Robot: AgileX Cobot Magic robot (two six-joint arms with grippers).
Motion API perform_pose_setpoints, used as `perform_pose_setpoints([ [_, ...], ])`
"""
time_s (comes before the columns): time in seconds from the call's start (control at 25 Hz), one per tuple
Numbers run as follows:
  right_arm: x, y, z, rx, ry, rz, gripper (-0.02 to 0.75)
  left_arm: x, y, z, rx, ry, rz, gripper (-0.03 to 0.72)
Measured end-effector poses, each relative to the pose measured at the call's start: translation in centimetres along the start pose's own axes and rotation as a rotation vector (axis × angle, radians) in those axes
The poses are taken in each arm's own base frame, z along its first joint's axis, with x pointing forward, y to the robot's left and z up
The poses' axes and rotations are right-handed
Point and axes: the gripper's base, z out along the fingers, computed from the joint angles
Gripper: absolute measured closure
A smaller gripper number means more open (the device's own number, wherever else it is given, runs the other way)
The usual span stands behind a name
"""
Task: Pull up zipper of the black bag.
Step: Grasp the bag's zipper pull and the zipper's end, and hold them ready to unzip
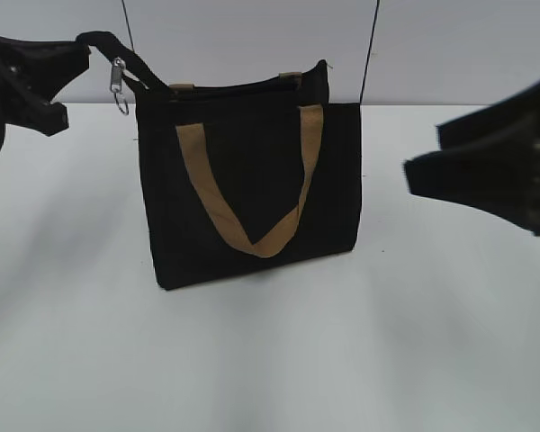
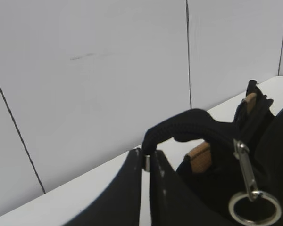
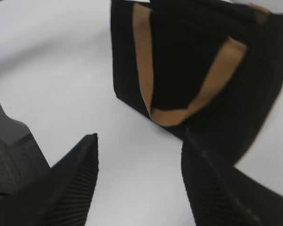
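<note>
Left hand (image 2: pixel 146 162) was pinched on the zipper (image 1: pixel 119 83) tail, stretched off the black bag (image 1: pixel 252 193) standing mid-worktop (image 1: pixel 270 360), probably for tension. Right hand (image 3: pixel 139 179) hung spread beside it, touching nothing.

A plain white counter (image 1: pixel 270 360) fills the near and middle ground, matte and softly shaded in places. At its far edge stands a pale grey panelled wall (image 1: pixel 243 45), divided by thin dark vertical seams, one on the left (image 1: pixel 126 22) and one on the right (image 1: pixel 371 49). In the left wrist view the same wall (image 2: pixel 94 84) shows a faint grey scuff mark (image 2: pixel 82 56) high on one panel, and the counter's far edge meets its base.
</note>
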Motion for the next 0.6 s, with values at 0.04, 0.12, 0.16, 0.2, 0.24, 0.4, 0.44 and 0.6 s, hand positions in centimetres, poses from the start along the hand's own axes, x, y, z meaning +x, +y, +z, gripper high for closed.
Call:
perform_pose_setpoints([
  [0.04, -0.6, -0.1, 1.1, -0.025, -0.004, -0.012, 0.310, 0.1, 0.0, 0.0, -0.003, 0.008, 0.000, 0.686],
  [0.12, -1.9, 0.2, 3.4, -0.079, -0.013, -0.054, 0.310, 0.1, 0.0, 0.0, -0.005, 0.015, 0.000, 0.686],
  [0.16, -2.3, 0.2, 4.8, -0.102, -0.008, -0.067, 0.310, 0.1, 0.0, 0.0, -0.005, 0.015, -0.001, 0.686],
  [0.2, -2.8, 0.4, 6.1, -0.131, -0.003, -0.083, 0.310, 0.1, 0.0, 0.0, -0.005, 0.016, -0.001, 0.686],
  [0.24, -3.4, 0.6, 7.3, -0.157, -0.001, -0.111, 0.310, 0.2, 0.1, 0.0, -0.006, 0.017, -0.001, 0.686],
  [0.4, -4.8, 1.1, 12.6, -0.241, 0.023, -0.170, 0.310, 0.2, 0.1, 0.0, -0.006, 0.017, -0.019, 0.686],
  [0.44, -4.9, 1.2, 13.8, -0.255, 0.032, -0.181, 0.310, 0.2, 0.1, 0.0, -0.006, 0.017, -0.024, 0.686],
  [0.6, -6.1, 1.7, 17.7, -0.300, 0.028, -0.205, 0.310, 0.2, 0.1, 0.0, -0.006, 0.017, -0.029, 0.686],
])
